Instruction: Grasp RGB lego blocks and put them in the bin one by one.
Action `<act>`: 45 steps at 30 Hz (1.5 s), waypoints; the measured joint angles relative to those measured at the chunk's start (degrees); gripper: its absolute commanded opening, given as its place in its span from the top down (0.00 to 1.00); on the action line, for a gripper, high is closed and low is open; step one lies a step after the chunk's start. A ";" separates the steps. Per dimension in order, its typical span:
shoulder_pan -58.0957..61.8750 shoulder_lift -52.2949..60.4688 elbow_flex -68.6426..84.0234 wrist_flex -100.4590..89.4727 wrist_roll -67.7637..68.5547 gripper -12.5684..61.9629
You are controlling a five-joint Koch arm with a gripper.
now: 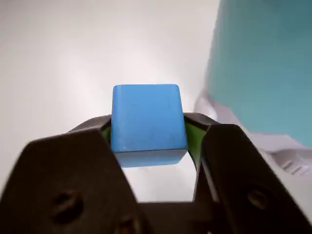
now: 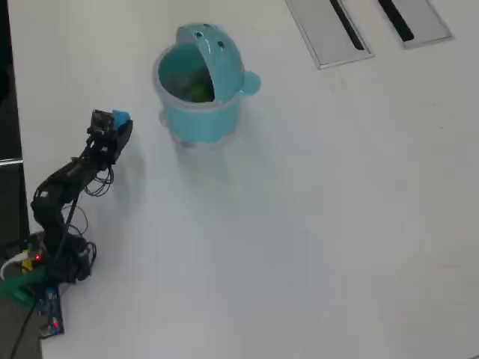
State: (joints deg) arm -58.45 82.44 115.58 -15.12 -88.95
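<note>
Black plastic arm (image 2: 71, 176) with loose cables, screw-fastened black fingers (image 1: 73, 170) lined with green pads (image 1: 191, 139).

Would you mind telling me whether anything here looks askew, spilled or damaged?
Nothing stands out. The blue block sits squarely between the jaws of the gripper, beside the bin, which stands upright with its lid flipped open and something green inside.

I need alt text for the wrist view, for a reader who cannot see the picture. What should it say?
A close view of the gripper holding a blue lego block between its two dark jaws, above a white table. The teal wall of the bin fills the upper right corner.
</note>
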 measured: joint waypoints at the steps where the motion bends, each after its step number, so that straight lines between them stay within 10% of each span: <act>1: 0.44 0.79 0.00 0.00 0.00 0.71; 22: 7.65 8.88 -19.51 9.14 2.29 0.72; 45: 13.71 -21.62 -67.94 18.28 4.66 0.71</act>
State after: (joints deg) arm -44.74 60.82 47.64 3.16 -84.29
